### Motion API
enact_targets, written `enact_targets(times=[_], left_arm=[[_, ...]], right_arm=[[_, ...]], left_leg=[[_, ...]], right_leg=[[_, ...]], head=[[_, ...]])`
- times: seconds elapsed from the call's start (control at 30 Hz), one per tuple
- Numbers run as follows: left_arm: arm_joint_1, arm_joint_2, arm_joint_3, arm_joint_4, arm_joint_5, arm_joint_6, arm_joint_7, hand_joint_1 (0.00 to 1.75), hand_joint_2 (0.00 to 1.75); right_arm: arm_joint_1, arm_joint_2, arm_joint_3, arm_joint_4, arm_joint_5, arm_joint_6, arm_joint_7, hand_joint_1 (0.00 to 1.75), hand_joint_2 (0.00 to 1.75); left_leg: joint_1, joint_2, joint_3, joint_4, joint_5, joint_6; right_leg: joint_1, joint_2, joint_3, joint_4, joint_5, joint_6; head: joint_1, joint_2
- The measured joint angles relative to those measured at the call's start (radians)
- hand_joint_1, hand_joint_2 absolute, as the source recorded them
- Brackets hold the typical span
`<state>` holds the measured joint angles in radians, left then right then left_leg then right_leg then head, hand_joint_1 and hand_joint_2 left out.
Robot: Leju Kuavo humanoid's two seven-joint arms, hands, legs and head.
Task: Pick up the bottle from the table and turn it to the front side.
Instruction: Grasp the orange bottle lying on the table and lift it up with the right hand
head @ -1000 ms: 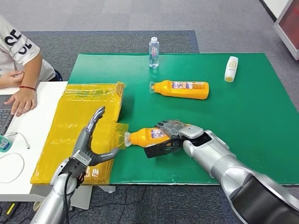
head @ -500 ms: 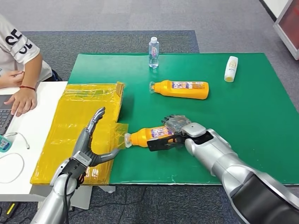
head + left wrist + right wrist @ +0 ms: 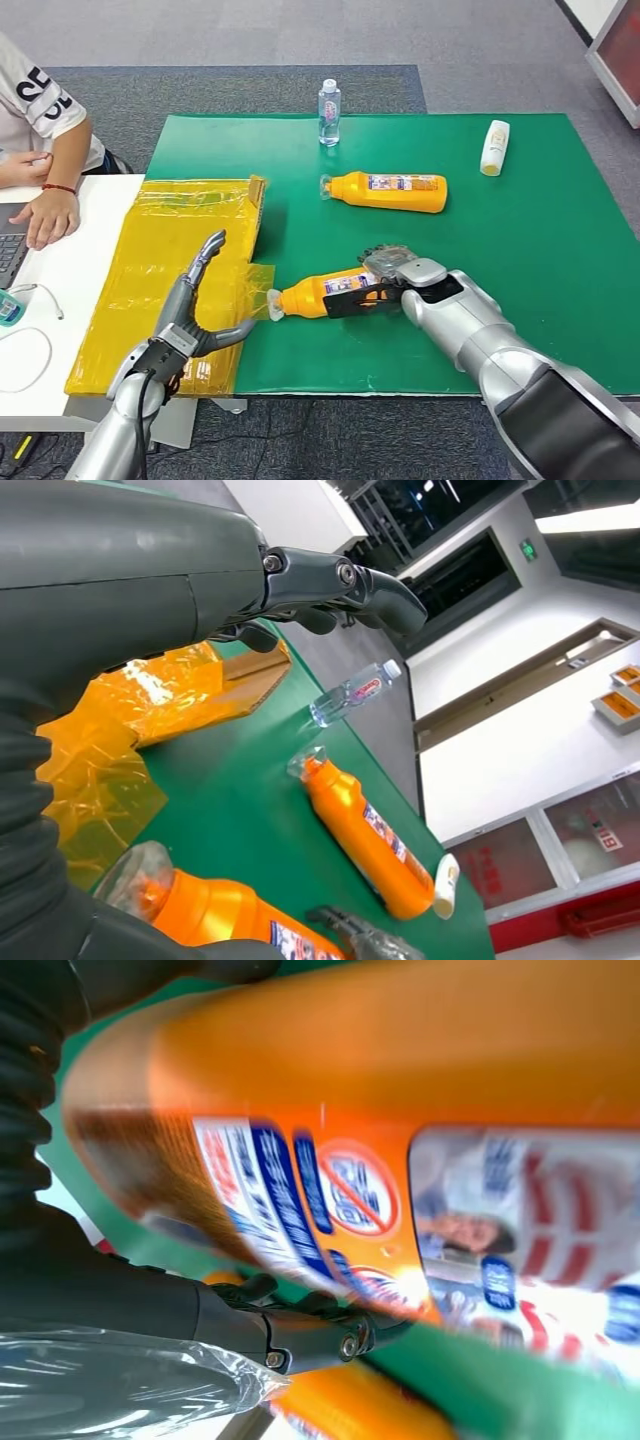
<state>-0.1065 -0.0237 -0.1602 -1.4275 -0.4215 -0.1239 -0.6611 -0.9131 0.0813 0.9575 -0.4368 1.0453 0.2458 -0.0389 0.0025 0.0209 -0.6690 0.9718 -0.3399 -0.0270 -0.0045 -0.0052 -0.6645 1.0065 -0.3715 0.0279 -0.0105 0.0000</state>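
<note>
The green table mat (image 3: 528, 250) serves as the landmark. At its near left edge, the robot's left hand (image 3: 189, 310) hovers above the crinkled yellow plastic sheet (image 3: 173, 250) that overlaps the mat's left border; its fingers are spread apart and it holds nothing. On the near part of the mat lies the orange plastic bottle with a clear cap (image 3: 317, 293), on its side, the cap pointing to the yellow sheet. The right hand (image 3: 381, 285) grips this bottle around its body, thumb on the near side and the other fingers wrapped over the top; in the right wrist view the printed label (image 3: 392, 1210) is very close to the camera. Whether the bottle touches the mat or is slightly lifted, I cannot tell.

Farther, in the middle of the mat, a second orange bottle (image 3: 389, 191) lies on its side. At the far right a small white bottle (image 3: 494, 148) lies. At the far edge stands a small clear water bottle (image 3: 329, 112), upright.
</note>
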Motion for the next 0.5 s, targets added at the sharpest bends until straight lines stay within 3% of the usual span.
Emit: enact_targets(times=[0.37, 0.43, 0.5], left_arm=[[-0.015, 0.001, 0.000, 0.005, 0.000, -0.002, -0.002, 0.00, 1.75], [-0.015, 0.002, 0.000, 0.007, 0.001, -0.002, -0.004, 0.00, 1.75], [-0.015, 0.003, 0.001, 0.009, 0.002, -0.002, -0.005, 0.00, 1.75]], right_arm=[[-0.006, 0.007, 0.003, 0.022, 0.023, 0.030, -0.018, 0.00, 1.75], [-0.008, 0.008, 0.003, 0.025, 0.022, 0.032, -0.020, 0.21, 1.75], [-0.008, 0.009, 0.003, 0.027, 0.020, 0.029, -0.023, 1.08, 1.75]], left_leg=[[0.000, 0.000, 0.000, 0.000, 0.000, 0.000], [0.000, 0.000, 0.000, 0.000, 0.000, 0.000], [0.000, 0.000, 0.000, 0.000, 0.000, 0.000]], right_leg=[[0.000, 0.000, 0.000, 0.000, 0.000, 0.000], [0.000, 0.000, 0.000, 0.000, 0.000, 0.000], [0.000, 0.000, 0.000, 0.000, 0.000, 0.000]], head=[[0.000, 0.000], [0.000, 0.000], [0.000, 0.000]])
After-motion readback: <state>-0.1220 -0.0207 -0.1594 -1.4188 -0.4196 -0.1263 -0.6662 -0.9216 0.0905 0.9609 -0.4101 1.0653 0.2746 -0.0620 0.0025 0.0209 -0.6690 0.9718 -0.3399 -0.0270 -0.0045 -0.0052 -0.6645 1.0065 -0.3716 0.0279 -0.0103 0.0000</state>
